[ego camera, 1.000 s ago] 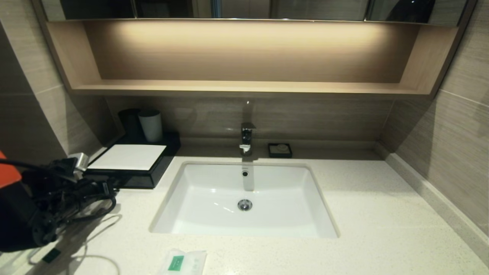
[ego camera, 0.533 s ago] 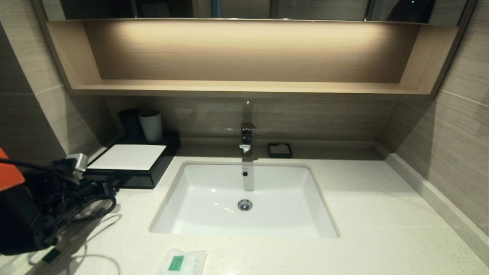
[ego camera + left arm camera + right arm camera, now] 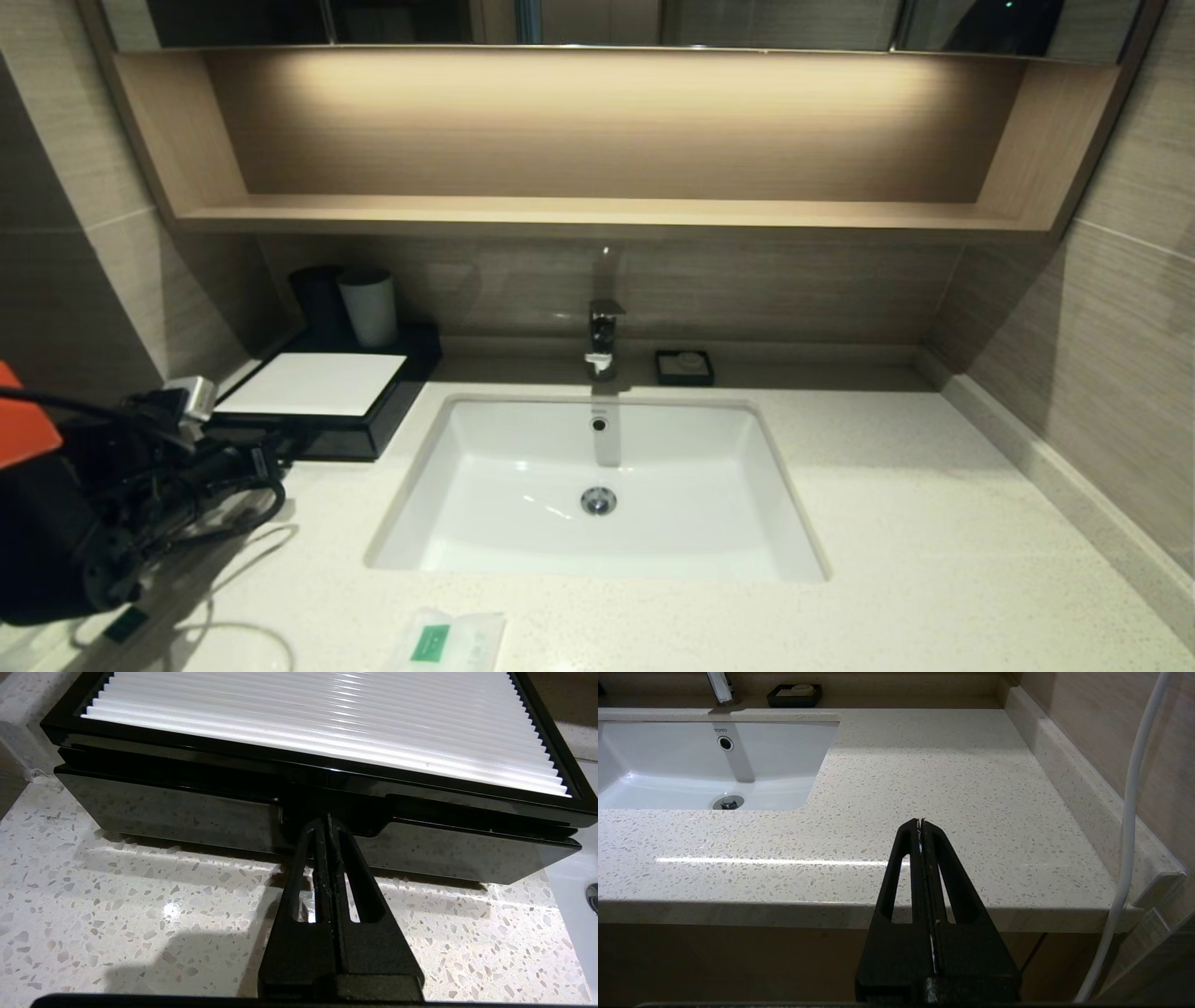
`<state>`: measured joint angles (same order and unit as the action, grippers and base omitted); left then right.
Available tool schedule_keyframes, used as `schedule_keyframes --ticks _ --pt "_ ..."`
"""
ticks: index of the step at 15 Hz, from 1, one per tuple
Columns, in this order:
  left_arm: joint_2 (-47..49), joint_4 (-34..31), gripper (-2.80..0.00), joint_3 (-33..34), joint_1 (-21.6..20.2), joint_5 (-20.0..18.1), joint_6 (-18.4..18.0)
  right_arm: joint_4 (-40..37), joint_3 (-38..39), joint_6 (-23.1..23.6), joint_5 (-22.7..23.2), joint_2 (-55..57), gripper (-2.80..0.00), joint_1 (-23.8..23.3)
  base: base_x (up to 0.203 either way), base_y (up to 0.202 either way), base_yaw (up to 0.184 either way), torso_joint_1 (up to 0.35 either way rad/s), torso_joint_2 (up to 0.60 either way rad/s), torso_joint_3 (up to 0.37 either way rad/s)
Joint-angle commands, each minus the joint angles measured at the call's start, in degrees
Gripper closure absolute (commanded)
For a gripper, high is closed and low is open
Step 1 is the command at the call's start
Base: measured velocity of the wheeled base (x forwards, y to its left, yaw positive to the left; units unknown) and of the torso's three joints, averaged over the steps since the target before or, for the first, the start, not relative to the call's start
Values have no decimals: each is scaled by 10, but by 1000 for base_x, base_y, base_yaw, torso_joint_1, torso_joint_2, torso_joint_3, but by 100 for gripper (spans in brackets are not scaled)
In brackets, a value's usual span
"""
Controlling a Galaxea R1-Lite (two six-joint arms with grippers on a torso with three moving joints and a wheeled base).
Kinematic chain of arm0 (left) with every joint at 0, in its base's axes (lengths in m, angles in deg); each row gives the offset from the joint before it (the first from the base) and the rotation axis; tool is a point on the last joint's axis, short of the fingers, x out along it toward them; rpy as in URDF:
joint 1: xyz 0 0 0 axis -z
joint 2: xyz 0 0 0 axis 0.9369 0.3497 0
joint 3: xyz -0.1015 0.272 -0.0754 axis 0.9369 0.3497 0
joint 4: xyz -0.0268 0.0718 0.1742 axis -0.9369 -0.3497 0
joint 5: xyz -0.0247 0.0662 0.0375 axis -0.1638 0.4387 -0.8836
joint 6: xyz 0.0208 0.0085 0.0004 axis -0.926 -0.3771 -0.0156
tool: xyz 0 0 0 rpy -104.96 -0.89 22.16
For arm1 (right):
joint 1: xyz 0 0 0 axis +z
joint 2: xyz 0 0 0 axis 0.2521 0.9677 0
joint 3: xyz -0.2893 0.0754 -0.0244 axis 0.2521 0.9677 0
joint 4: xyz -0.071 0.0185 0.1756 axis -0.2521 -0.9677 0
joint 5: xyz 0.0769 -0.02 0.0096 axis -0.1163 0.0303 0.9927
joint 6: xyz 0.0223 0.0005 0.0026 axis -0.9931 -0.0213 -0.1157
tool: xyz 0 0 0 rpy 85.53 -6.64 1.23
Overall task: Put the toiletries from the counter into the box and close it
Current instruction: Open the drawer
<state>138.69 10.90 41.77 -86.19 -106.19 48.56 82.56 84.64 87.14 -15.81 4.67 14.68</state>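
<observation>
The box, low and black with a white top panel, stands on the counter left of the sink. My left gripper is shut, and its tips sit at the notch in the middle of the glossy drawer front, which looks pushed in or nearly so. In the head view the left gripper is dark against the box's front. Two toiletries show, a flat white sachet with a green label, lying at the counter's near edge, and a second packet with a green label, partly under my left arm. My right gripper is shut on nothing and hangs before the counter's front edge at the right.
A white sink with a tap is set into the middle of the counter. A grey cup and a black cup stand behind the box. A small black soap dish sits by the back wall.
The left arm has shifted only very slightly at the box's front. The box and the sachet lie where they were.
</observation>
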Motion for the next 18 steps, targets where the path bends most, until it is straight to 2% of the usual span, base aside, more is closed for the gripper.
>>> schedule_keyframes --ticks 1,18 --pt "1 7 0 0 -1 -1 1 1 1 0 0 0 0 0 0 0 0 0 0 0" --pt "7 27 0 2 -1 -1 1 0 1 0 0 0 0 0 0 0 0 0 0 0"
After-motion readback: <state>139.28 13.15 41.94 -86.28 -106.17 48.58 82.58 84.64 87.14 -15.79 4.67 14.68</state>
